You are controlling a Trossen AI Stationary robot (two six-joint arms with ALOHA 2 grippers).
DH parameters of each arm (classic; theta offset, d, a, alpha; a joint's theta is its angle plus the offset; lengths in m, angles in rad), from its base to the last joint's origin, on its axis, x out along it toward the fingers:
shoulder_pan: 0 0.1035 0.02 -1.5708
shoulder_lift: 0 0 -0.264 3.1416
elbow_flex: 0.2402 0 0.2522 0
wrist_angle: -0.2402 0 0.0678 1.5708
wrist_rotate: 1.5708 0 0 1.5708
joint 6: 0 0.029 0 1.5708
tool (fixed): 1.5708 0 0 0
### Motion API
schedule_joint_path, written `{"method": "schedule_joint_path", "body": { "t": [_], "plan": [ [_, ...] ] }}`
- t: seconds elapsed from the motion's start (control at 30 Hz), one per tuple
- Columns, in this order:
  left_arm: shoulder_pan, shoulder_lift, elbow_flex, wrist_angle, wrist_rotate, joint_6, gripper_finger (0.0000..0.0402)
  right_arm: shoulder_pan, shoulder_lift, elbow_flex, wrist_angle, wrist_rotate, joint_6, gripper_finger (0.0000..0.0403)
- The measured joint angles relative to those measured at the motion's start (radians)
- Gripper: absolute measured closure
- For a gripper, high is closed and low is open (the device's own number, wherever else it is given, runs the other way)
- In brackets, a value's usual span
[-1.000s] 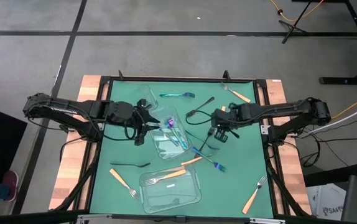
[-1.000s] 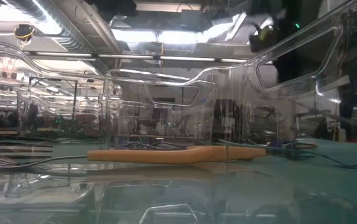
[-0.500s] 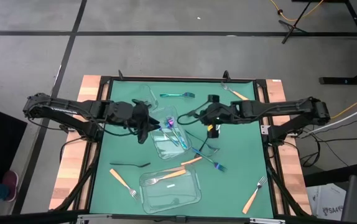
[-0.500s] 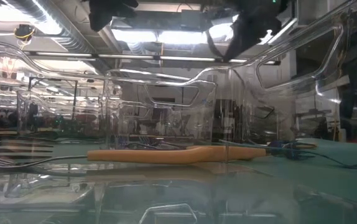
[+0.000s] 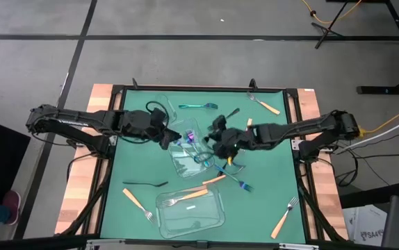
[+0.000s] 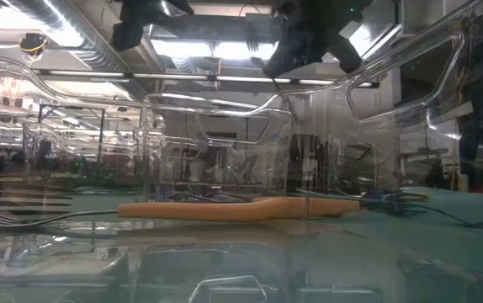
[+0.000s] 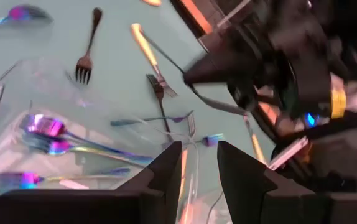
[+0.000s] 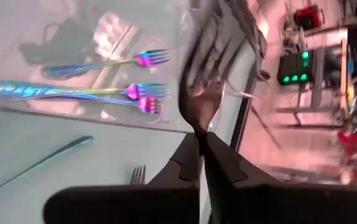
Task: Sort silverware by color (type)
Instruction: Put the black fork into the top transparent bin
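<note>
Two grippers meet over the middle clear bin [image 5: 185, 149].

Right gripper [image 8: 201, 138] is clenched on a black fork [image 8: 197, 93], holding it above the bin's edge beside the iridescent forks [image 8: 104, 78] lying inside. Left gripper [image 7: 197, 165] hangs at the bin's other side, its fingers [image 7: 166, 171] parted with nothing between them. On the green mat [image 5: 130, 163] another black fork [image 5: 145, 184] lies near the left side, orange-handled pieces [image 5: 283, 221] sit toward the near corners, and a fork [image 5: 185, 197] rests in the near bin [image 5: 191, 212]. A teal piece [image 5: 198, 106] lies at the far edge.
</note>
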Motion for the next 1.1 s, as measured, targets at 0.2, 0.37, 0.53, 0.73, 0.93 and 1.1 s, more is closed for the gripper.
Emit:
{"method": "schedule_joint_path", "body": {
  "t": [0.2, 0.37, 0.53, 0.73, 0.93, 1.1],
  "plan": [
    [0.086, 0.04, 0.001, 0.045, 0.105, -0.086, 0.0304, 0.071, 0.05, 0.001, 0.139, 0.062, -0.151, 0.0403],
    [0.124, 0.116, -0.002, 0.106, 0.198, -0.113, 0.0304, 0.119, 0.074, 0.0, 0.23, 0.071, -0.265, 0.0403],
    [0.127, 0.201, 0.0, 0.196, 0.262, -0.182, 0.0304, 0.155, 0.086, 0.0, 0.311, 0.067, -0.343, 0.0403],
    [0.117, 0.274, -0.001, 0.285, 0.378, -0.253, 0.0304, 0.189, 0.088, 0.0, 0.33, 0.052, -0.429, 0.0403],
    [0.106, 0.302, 0.0, 0.333, 0.404, -0.317, 0.0304, 0.21, 0.088, 0.0, 0.332, 0.031, -0.515, 0.0403],
    [0.101, 0.305, 0.0, 0.34, 0.415, -0.318, 0.0304, 0.21, 0.088, 0.0, 0.335, 0.014, -0.568, 0.0403]
  ]
}}
